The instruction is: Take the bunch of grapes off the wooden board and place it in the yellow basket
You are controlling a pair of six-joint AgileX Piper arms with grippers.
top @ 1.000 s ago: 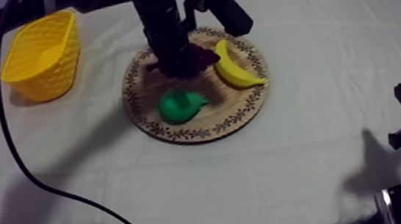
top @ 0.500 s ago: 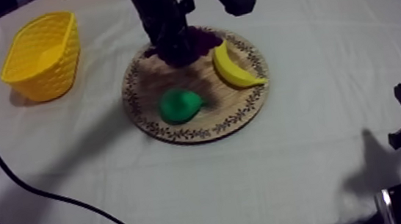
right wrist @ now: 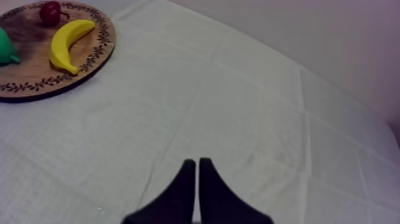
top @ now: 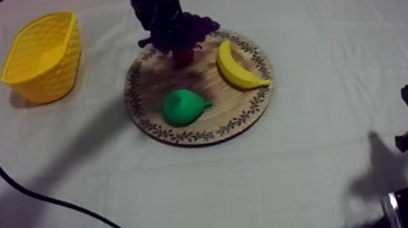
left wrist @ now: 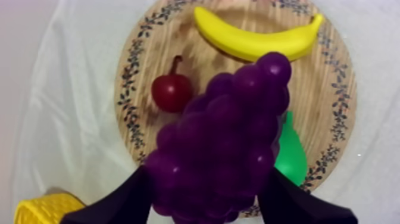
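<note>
Purple grapes (left wrist: 223, 140) pinched between left fingers (left wrist: 122, 199), one finger on each side, bunch sticking out past the tips. Held over the board (left wrist: 178, 36), apparently clear of it, ready to carry to basket (top: 51, 75) off board's left. Right fingers (right wrist: 186, 190) pressed together, idle over bench (right wrist: 238, 89), well apart from board.

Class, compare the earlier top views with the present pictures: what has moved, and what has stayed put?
The left gripper, shut on the bunch of grapes, has risen from the wooden board toward its far edge, lifting the grapes and uncovering the small red fruit. The pear, banana, yellow basket and shut right gripper stayed where they were.
</note>
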